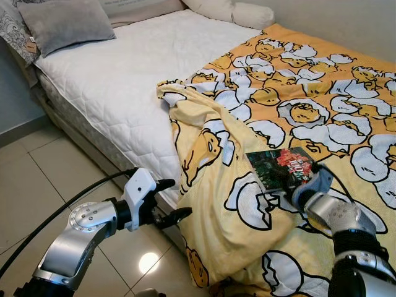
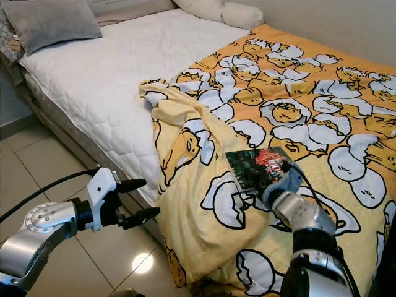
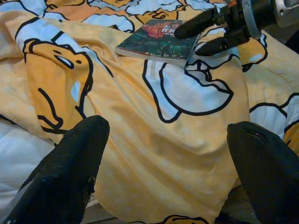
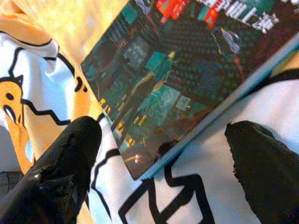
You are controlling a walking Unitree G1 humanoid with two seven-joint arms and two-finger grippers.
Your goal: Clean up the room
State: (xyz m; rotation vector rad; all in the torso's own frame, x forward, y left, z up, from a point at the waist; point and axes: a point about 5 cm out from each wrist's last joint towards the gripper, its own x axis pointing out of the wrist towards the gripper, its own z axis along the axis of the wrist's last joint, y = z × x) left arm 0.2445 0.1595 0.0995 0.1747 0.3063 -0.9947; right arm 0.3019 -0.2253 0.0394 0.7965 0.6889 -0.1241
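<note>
A book (image 1: pixel 283 167) with a dark, busy cover lies flat on the yellow blanket (image 1: pixel 322 99) printed with egg cartoons, near the edge of the bed where the blanket bunches into a fold and hangs toward the tiled floor (image 1: pixel 37 179). The right gripper (image 4: pixel 163 158) sits just at the book's near corner, its two black fingers spread wide with one on each side of that corner and nothing between them yet; this looks like the line-up for a pinch on the corner, since the book rests flat on soft cloth and a corner is the easiest part to get a finger under. The left gripper (image 1: pixel 173 199) hovers over the floor beside the bed, pointing at the hanging fold, its fingers apart and empty, probably held ready to steady the cloth or simply kept out of the way. Beyond the fold the white mattress (image 1: pixel 136 68) is bare, with a grey pillow (image 1: pixel 62 23) at its far end. As a judgement, tidying is at an early stage: the book is not yet lifted and the blanket is still rumpled.
</note>
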